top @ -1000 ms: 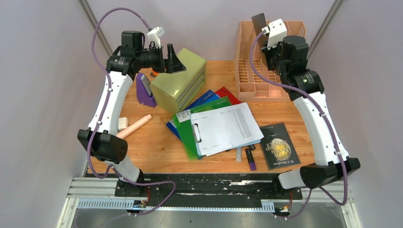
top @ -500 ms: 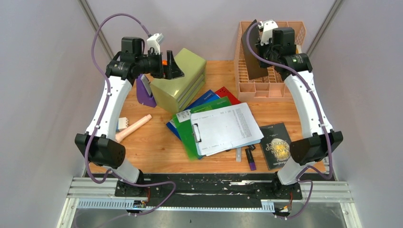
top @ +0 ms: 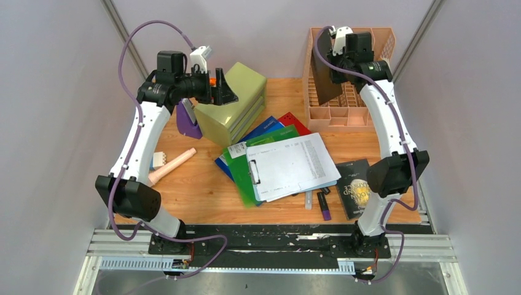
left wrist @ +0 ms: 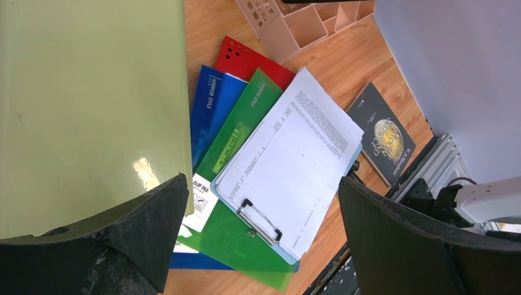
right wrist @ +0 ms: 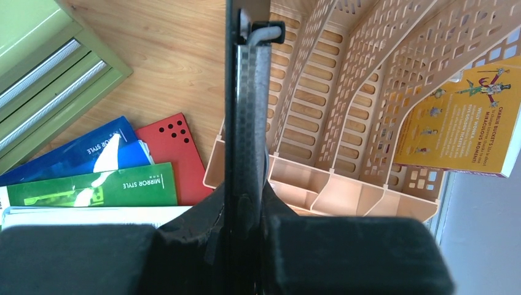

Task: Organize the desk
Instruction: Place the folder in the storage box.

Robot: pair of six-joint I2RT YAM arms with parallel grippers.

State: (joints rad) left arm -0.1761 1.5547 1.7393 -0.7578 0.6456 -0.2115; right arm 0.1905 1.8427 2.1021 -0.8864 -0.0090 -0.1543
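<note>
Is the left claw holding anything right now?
No, the left claw is wide open, and between its fingers only the clipboard lying on the desk shows.

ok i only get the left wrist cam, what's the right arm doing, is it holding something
observer: yes, the right gripper is shut on a thin dark board with a clip, held on edge over the left end of the peach file rack.
operator: anything in that rack already
observer: one yellow book, standing in the slot farthest from the board.
</note>
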